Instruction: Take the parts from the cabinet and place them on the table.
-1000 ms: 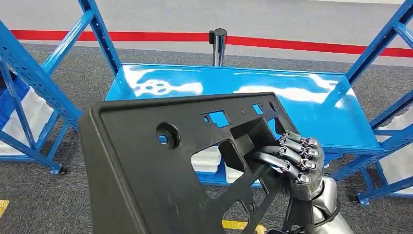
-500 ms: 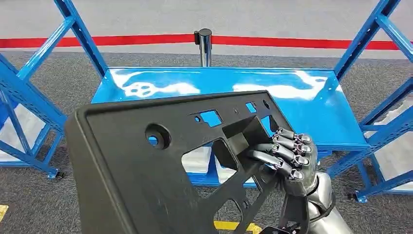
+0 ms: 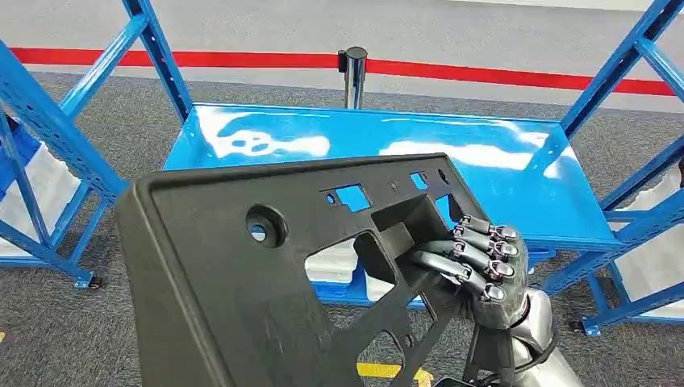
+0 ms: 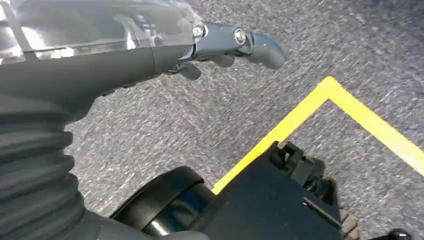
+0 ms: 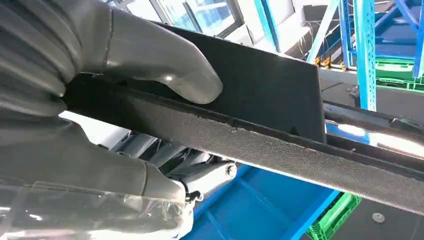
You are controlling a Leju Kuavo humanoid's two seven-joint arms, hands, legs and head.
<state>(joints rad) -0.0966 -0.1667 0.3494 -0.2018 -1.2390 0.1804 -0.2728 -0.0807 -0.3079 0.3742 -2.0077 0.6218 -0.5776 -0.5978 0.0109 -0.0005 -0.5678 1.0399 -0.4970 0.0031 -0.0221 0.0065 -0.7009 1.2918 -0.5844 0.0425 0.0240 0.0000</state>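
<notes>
Head view, right hand: your right hand (image 3: 482, 270) grips the black panel (image 3: 266, 274) by a cut-out, fingers curled through, thumb pressed on its face
Panel: held tilted above the blue table (image 3: 516, 185)
Left hand: your left hand (image 4: 150, 55) hangs over carpet; grip hard to tell

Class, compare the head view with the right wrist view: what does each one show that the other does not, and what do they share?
Head view alone: the red floor line, the chrome post and the round hole in the panel.
Right wrist view alone: the grey thumb pressed on the panel's edge, and a green crate.
Both: the right hand gripping the black panel, and the blue table.
</notes>
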